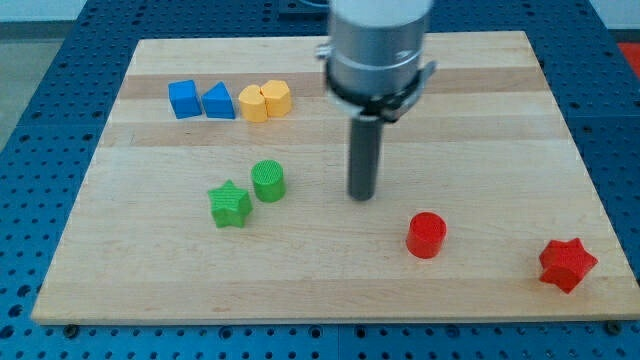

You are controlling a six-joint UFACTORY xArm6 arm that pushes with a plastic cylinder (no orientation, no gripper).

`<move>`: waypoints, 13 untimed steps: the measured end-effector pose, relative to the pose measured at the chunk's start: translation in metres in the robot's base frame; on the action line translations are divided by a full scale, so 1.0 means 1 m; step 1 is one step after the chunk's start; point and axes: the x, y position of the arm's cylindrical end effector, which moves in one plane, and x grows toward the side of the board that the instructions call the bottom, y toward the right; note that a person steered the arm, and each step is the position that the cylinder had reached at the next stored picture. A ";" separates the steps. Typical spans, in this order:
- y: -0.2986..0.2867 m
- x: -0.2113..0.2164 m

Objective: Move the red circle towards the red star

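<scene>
The red circle [426,235] sits on the wooden board at the view's lower right of centre. The red star [567,264] lies near the board's lower right corner, well to the right of the circle. My tip [361,197] rests on the board up and to the left of the red circle, with a gap between them. It stands to the right of the green blocks.
A green circle [268,181] and a green star [231,204] sit left of centre. Near the view's top left stand a blue cube [183,99], a blue triangle-like block [218,102] and two yellow blocks [254,103] [277,97]. The board [500,120] ends close beyond the red star.
</scene>
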 end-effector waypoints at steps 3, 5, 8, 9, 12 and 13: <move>0.034 0.052; 0.088 0.056; 0.130 0.063; 0.149 0.064; 0.155 0.078; 0.126 0.089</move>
